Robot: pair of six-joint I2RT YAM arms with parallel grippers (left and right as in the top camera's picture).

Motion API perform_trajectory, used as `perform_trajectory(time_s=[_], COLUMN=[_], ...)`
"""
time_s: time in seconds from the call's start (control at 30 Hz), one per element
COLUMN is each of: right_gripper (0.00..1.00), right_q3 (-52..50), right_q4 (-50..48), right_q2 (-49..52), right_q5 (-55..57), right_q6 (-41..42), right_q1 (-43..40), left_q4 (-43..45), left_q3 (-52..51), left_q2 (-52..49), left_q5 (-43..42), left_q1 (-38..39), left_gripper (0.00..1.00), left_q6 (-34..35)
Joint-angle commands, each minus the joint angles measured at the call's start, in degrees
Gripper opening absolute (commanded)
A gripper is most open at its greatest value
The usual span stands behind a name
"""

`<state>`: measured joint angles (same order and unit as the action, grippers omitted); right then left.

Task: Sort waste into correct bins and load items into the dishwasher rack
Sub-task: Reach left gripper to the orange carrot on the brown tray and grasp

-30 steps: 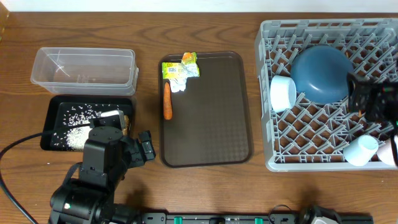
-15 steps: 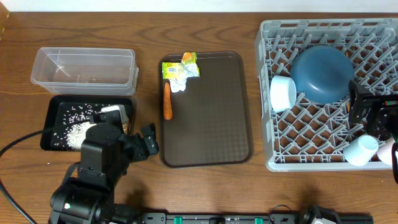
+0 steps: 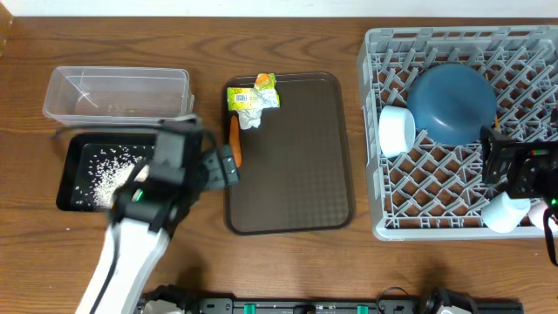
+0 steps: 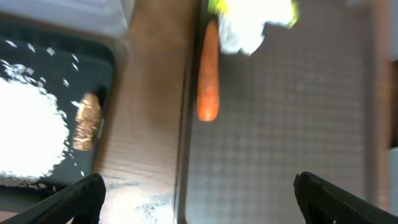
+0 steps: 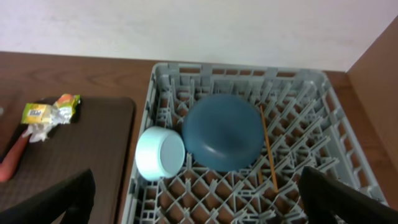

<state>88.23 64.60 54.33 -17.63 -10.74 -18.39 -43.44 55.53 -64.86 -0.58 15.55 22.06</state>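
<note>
The orange carrot (image 3: 234,139) and the yellow-green wrapper (image 3: 253,97) lie at the back left of the brown serving tray (image 3: 296,166). My left gripper (image 3: 225,167) is open and empty over that tray's left edge, just short of the carrot (image 4: 208,74). Rice (image 4: 28,137) and a brown lump (image 4: 87,121) lie in the black tray (image 3: 74,153). The clear tub (image 3: 118,94) stands behind it. The grey rack (image 3: 418,214) holds the dark blue bowl (image 3: 451,103), the white bowl (image 3: 397,129), chopsticks (image 5: 268,149) and a light blue cup (image 3: 506,209). My right gripper (image 3: 506,166) is open and empty above the rack.
The wooden table's back wall runs behind the rack (image 5: 186,25). The left arm's body stretches from the front edge up toward the serving tray. The pink cup does not show clearly at the right edge.
My left arm has swung up and right, from in front of the black tray to the serving tray's left edge by the carrot. My right gripper has drifted slightly toward the front.
</note>
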Motion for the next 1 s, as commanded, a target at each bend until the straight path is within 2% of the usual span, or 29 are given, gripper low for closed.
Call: perform_trajectory(time_s=[0.0, 0.2, 0.37, 0.5, 0.7, 0.83, 0.97], right_gripper=[0.99, 0.99, 0.99, 0.99, 0.99, 0.99, 0.99], right_q3=[0.2, 0.2, 0.2, 0.2, 0.2, 0.2, 0.2], right_q4=[1.2, 4.3, 6.1, 6.2, 6.2, 6.2, 6.2], right_q2=[-0.2, -0.2, -0.2, -0.2, -0.2, -0.2, -0.2], right_q5=[-0.6, -0.6, -0.6, -0.6, -0.6, -0.6, -0.6], right_q6=[0.9, 0.9, 0.9, 0.9, 0.9, 0.9, 0.9], right_q1=[0.7, 0.7, 0.7, 0.7, 0.7, 0.7, 0.7], left_q4=[0.2, 4.8, 8.4, 12.0, 18.9, 22.1, 24.4], left_q3=[4.0, 4.4, 4.4, 4.4, 4.4, 4.4, 4.4], left_q2=[-7.4, -16.8, -21.2, -24.3, -29.7, -33.6, -36.7], left_q5=[-0.2, -0.3, -0.3, 4.0, 5.6, 6.3, 6.7], left_q1=[1.2, 1.3, 2.8, 4.8, 5.2, 5.2, 5.2], left_gripper=[0.98, 0.99, 0.99, 0.99, 0.83, 0.77, 0.75], left_q6=[-1.1, -1.1, -6.1, -7.4, -7.4, -7.5, -7.4])
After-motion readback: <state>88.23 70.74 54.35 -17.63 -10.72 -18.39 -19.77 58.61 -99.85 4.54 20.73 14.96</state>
